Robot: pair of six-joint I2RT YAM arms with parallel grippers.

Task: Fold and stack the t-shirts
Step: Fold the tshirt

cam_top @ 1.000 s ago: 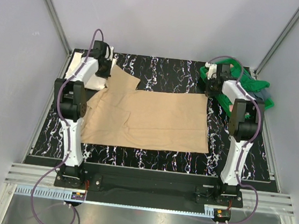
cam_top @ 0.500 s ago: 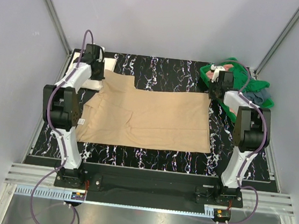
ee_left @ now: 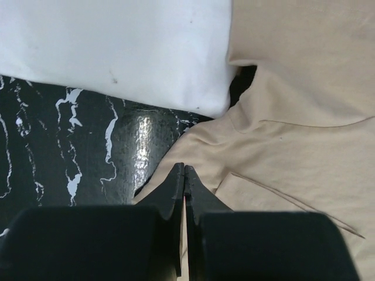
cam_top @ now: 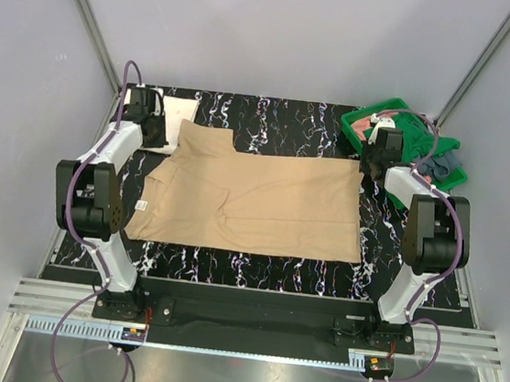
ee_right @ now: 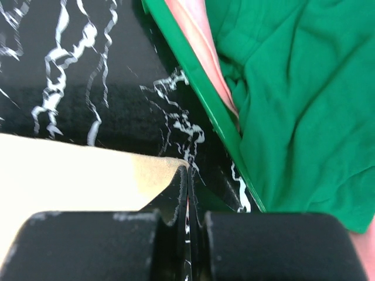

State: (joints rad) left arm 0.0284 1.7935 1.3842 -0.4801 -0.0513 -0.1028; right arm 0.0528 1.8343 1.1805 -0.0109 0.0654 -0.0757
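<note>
We see the tan short-sleeved cloth t-shirt [cam_top: 263, 201] spread flat across the middle of the black white-veined table [cam_top: 281, 120]. Our left gripper [ee_left: 184, 170], fingers pressed together, hovers empty near the shirt's edge at ten o'clock, just beside the folded cream-white cloth t-shirt [ee_left: 117, 47]. Our right gripper [ee_right: 187, 170], likewise closed, nips its corner at two o'clock, near the green plastic tray [ee_right: 199, 88] holding the dark green cloth t-shirt [ee_right: 293, 105] and the salmon-pink cloth t-shirt [ee_right: 193, 35].

No legible text anywhere. White tag [cam_top: 140, 206] on tan t-shirt [cam_top: 263, 201]: print too small to read.
</note>
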